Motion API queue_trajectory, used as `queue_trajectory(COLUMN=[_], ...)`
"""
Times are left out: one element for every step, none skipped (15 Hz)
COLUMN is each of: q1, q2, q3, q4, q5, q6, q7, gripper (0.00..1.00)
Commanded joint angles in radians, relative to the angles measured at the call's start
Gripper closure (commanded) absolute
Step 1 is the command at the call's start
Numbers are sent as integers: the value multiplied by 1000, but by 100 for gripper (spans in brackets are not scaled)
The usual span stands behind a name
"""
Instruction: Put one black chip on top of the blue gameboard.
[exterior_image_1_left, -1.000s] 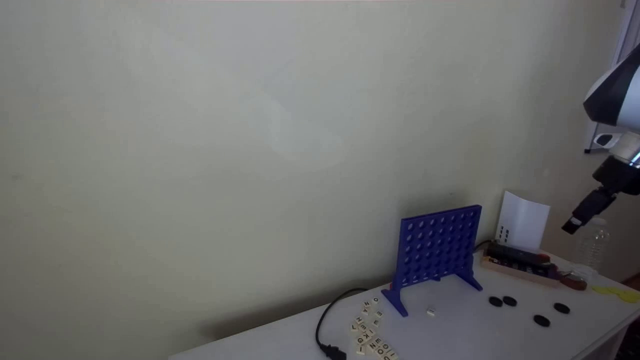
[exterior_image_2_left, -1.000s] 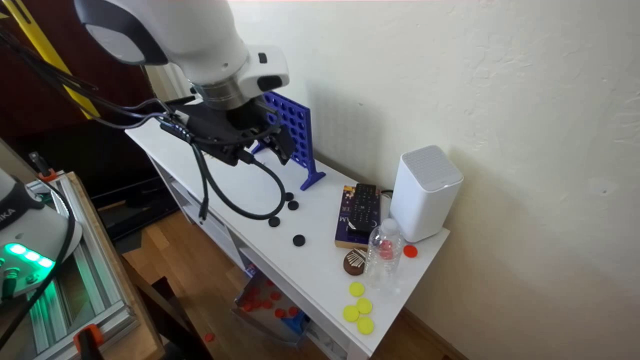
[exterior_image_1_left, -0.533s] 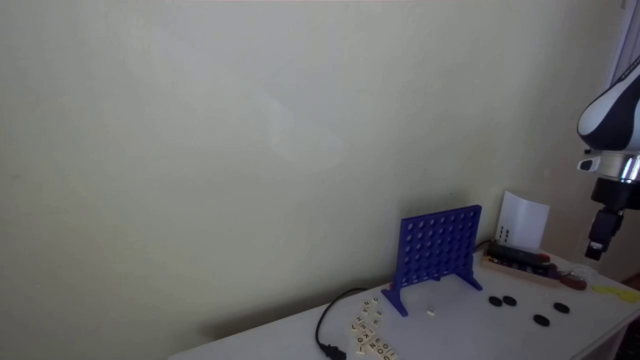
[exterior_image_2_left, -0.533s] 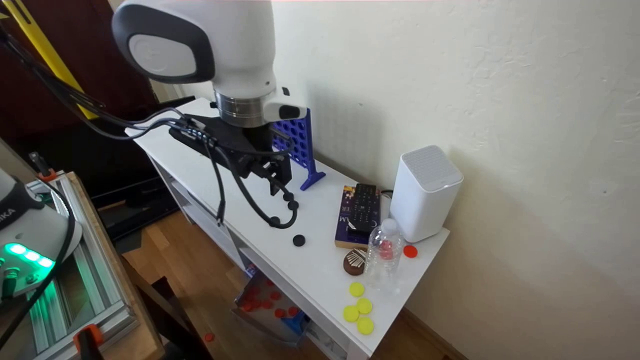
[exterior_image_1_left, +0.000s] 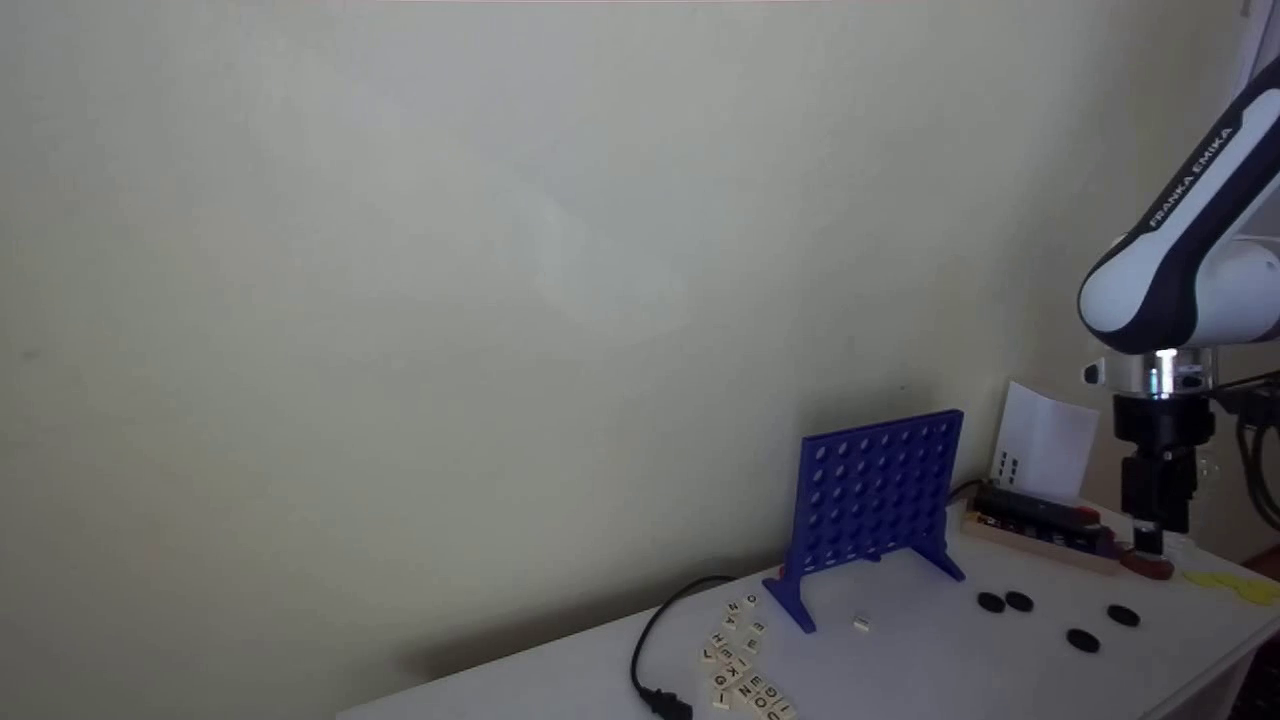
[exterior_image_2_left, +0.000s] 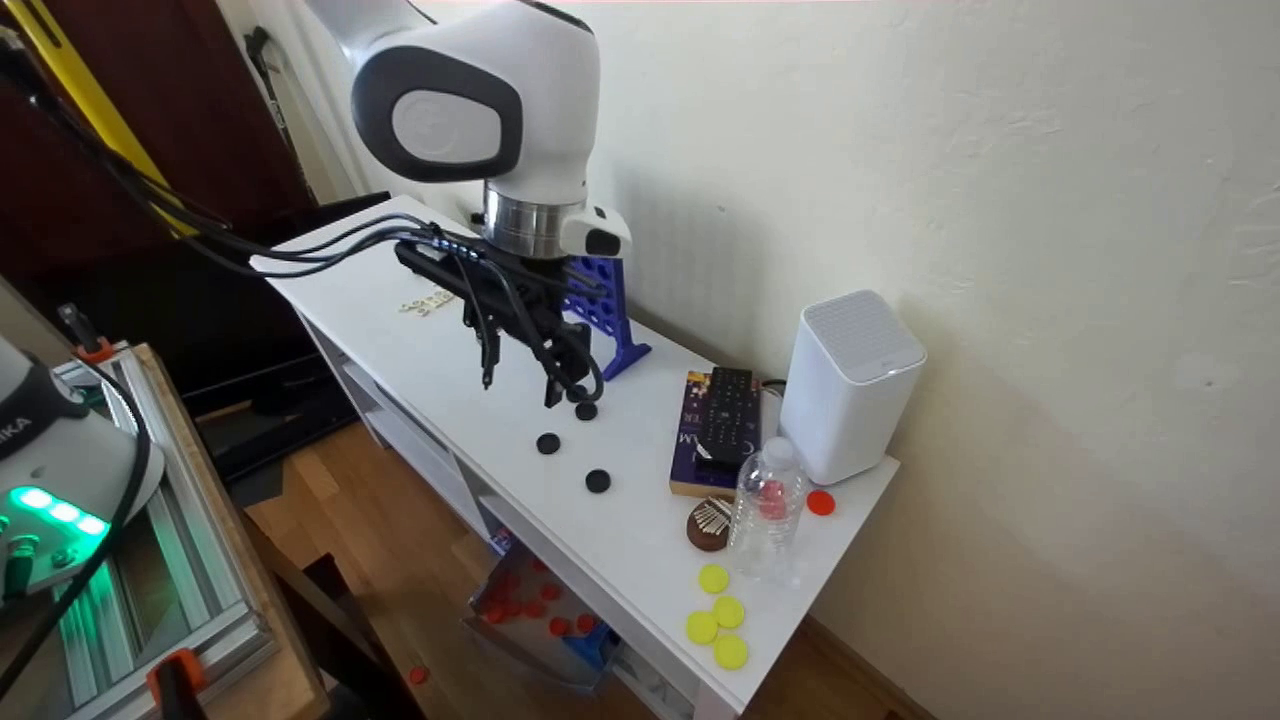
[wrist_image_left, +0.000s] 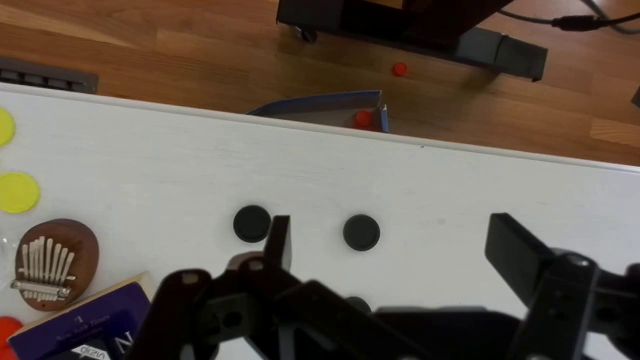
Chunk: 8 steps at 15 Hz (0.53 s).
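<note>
The blue gameboard (exterior_image_1_left: 872, 497) (exterior_image_2_left: 628, 345) stands upright on the white table near the wall. In an exterior view it is partly hidden behind my arm. Several black chips lie flat on the table in front of it, such as this black chip (exterior_image_1_left: 1083, 641). In the wrist view, one black chip (wrist_image_left: 361, 232) shows between my fingers, nearer the left one. Another black chip (wrist_image_left: 252, 223) lies just outside the left finger, and a third (wrist_image_left: 358, 303) is partly hidden by the gripper. My gripper (wrist_image_left: 392, 232) is open and empty, pointing down above the table; it shows in both exterior views (exterior_image_1_left: 1148, 545) (exterior_image_2_left: 521, 388).
A book (exterior_image_2_left: 690, 450) with a remote (exterior_image_2_left: 728, 415), a thumb piano (exterior_image_2_left: 708, 527), a clear bottle (exterior_image_2_left: 768, 510), a white box (exterior_image_2_left: 850, 390) and yellow chips (exterior_image_2_left: 729, 611) stand at one end. Letter tiles (exterior_image_1_left: 740, 670) and a cord (exterior_image_1_left: 637, 640) lie beyond the gameboard.
The arm has swung from a tilted pose to pointing straight down. The gripper is lower and has shifted over the table near the black chips. The chips and gameboard have not moved.
</note>
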Motion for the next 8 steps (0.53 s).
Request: queue_trajectory(q1=[20,20,18,17,16,14,11,6], q2=[106,131,157,182,209,230,255,275], q3=[31,41,50,55,57,59,61,65], q4=[70,83,99,115,133,147,165,179], q5=[-76,-84,-89,-96,-104,-112,-117,-119], q6=[-12,-9,-12,-10,-15,-15,-17,-19], q7=[141,158,168,178,186,189,189,185], gripper=[0,0,0,0,0,0,0,0])
